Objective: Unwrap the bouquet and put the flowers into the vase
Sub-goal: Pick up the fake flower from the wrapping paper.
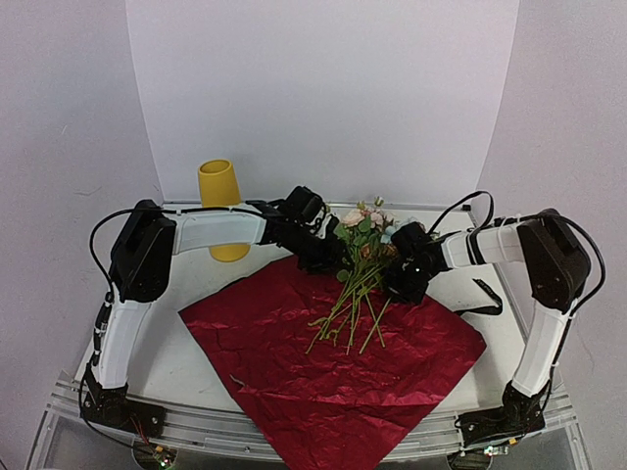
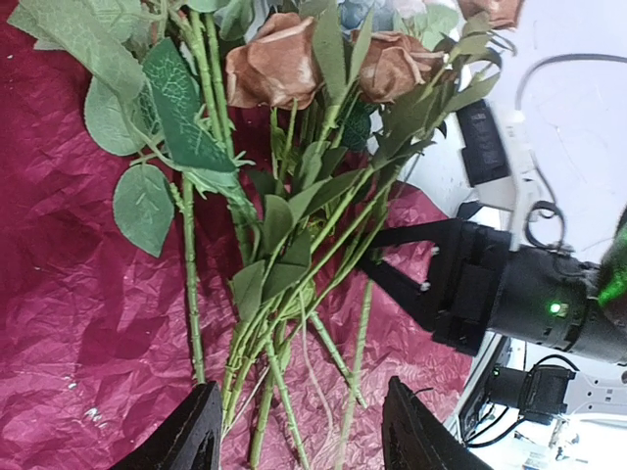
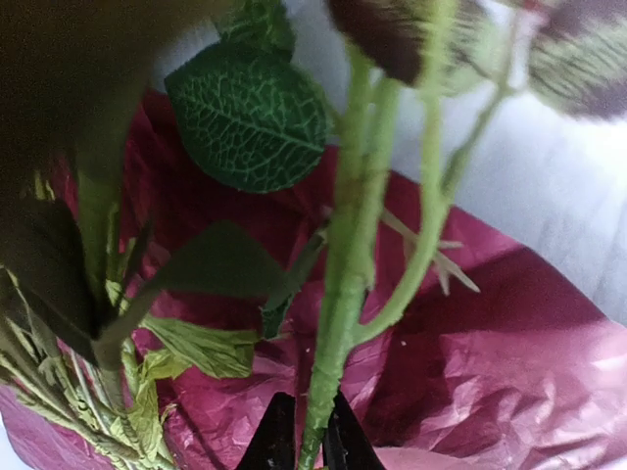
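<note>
Top external view had the vase at left rear, then the left gripper open astride the flowers lying on the paper. The right gripper pinched one stem. The flowers looked light and springy, probably best held mid-stem, below the blooms.

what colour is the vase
The vase is plain yellow, seen best in the top external view.
</note>
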Robot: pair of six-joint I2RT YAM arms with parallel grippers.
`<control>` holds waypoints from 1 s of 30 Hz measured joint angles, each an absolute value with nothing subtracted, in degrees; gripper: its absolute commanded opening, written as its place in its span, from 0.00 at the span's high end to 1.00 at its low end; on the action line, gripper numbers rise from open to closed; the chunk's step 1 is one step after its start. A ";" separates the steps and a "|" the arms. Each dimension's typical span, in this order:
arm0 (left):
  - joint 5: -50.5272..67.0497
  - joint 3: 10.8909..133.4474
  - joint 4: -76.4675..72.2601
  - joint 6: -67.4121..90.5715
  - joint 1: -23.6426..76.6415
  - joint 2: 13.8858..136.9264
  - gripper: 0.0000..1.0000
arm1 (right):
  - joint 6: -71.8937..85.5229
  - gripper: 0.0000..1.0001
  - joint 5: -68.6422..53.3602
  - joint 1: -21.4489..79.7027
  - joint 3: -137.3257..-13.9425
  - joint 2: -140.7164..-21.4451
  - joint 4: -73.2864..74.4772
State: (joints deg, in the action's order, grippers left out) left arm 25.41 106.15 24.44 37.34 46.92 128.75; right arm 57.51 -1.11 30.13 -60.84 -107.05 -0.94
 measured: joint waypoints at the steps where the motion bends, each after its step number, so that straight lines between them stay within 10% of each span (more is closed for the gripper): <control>1: 25.43 106.17 24.50 37.32 46.90 128.75 0.44 | 57.63 0.95 -0.51 30.07 -60.66 -106.42 -0.82; 30: 23.28 108.04 25.69 35.85 46.39 128.91 0.42 | 44.74 0.99 9.63 22.26 -54.27 -77.51 6.75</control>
State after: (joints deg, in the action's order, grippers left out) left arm 23.28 108.04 25.69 35.85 46.39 128.91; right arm 44.74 9.63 22.26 -54.27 -77.51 6.75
